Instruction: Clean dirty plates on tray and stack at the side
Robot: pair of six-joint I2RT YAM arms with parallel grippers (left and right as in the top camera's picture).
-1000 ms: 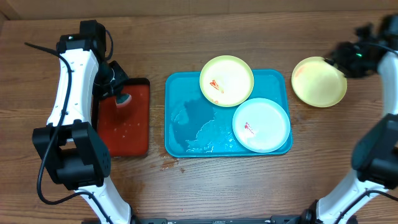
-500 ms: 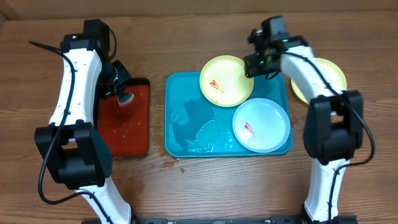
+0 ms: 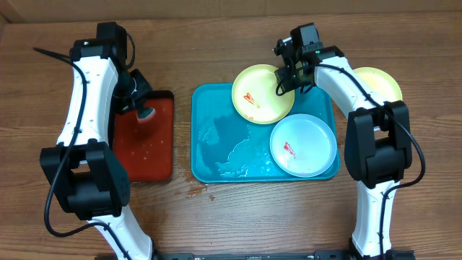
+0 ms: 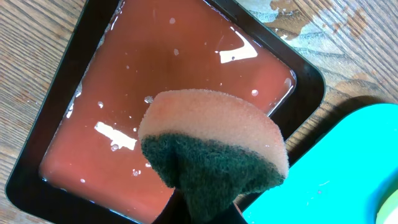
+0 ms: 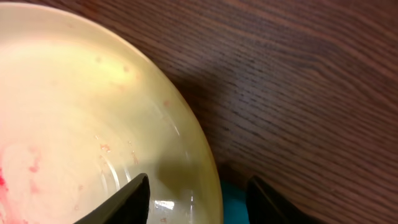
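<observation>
1. On the turquoise tray (image 3: 216, 108), middle of the far side: yellow-green plate (image 3: 263, 94), red smear left of centre, far edge overhanging the tray rim.
2. Just nearer, touching that plate's edge: blue-white plate (image 3: 303, 145) in the tray's near right corner, small red smear left of centre.
3. Off the tray, on the table (image 3: 216, 43) to the right: second yellow-green plate (image 3: 382, 83), partly hidden behind the right arm.
4. Left half of the tray: bare, wet, with pooled water.
5. Right gripper (image 5: 199, 193) at the right rim of the first yellow-green plate: jaws apart, one finger over the plate's inside, the other outside the rim, a gap visible on each side. Not clamped.
6. Left gripper (image 4: 205, 211): closed on a sponge (image 4: 211, 146), orange layer down, dark green scouring layer toward the fingers. Hangs over the red black-rimmed tray (image 4: 155, 74), left of the turquoise tray.
7. Red tray: wet, with droplets and glare patches.
8. Small wet patch (image 3: 196, 189) on the wood by the turquoise tray's near left corner.
</observation>
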